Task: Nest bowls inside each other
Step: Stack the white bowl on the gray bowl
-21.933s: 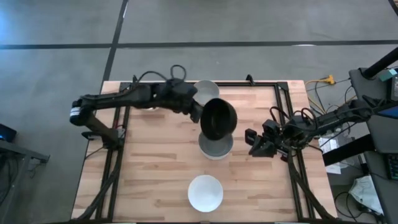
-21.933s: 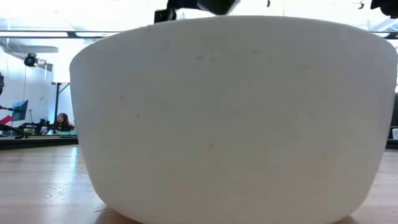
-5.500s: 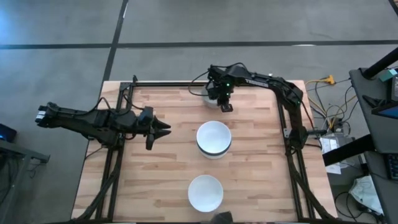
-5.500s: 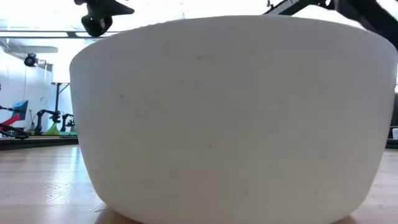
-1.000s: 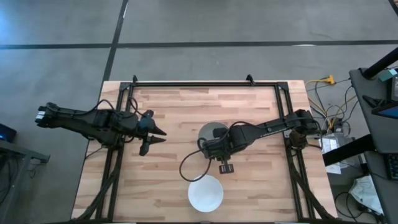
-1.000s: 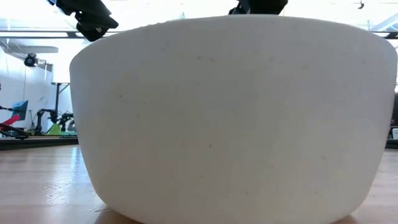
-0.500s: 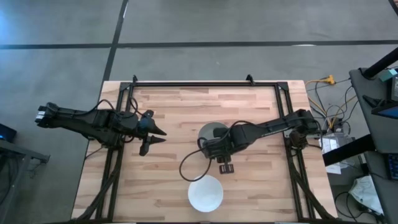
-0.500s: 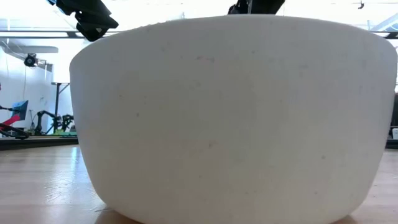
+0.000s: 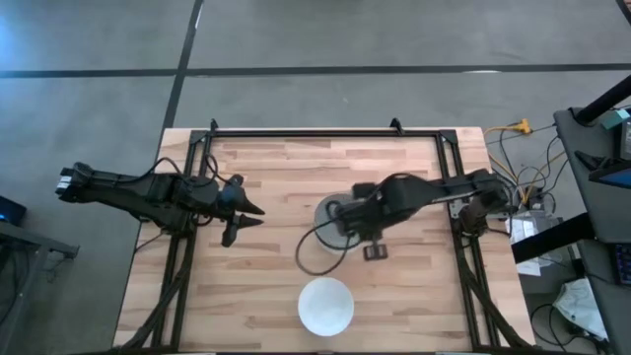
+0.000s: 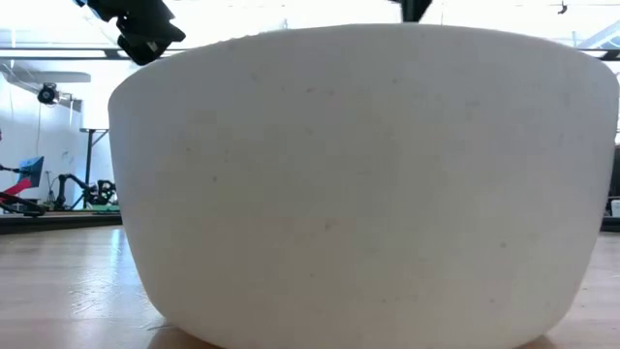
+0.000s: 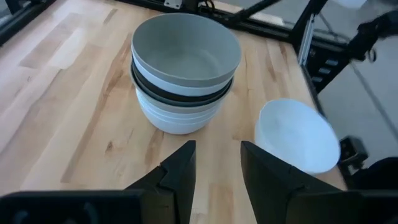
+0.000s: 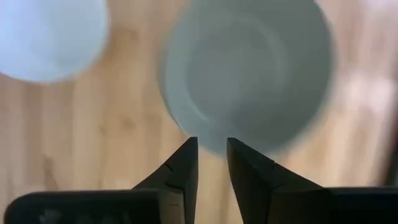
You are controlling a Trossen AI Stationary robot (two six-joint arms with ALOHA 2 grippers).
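One stack of nested bowls (image 11: pixel 185 81) sits near the middle of the wooden table (image 9: pixel 266 286), and I judge the task mostly done. From my left wrist view I can count its layers: a grey bowl (image 11: pixel 186 50) on top, a black one just beneath it, and white ones at the base. How many white bowls are in there I cannot tell.

One lone white bowl (image 9: pixel 325 305) stands apart from the stack, nearer the table's front edge, and it fills almost the whole low view. It is the only bowl I can see left to nest.

My right gripper (image 12: pixel 210 163) hangs directly above the stack, looking down into the grey top bowl. Its two fingers stand a narrow gap apart with nothing between them, so it holds no bowl.

My left gripper (image 9: pixel 240 211) waits over the left side of the table, pointing toward the stack. Its fingers are also slightly parted and empty.

What I judge remains: pick up the lone white bowl and set it into the stack.
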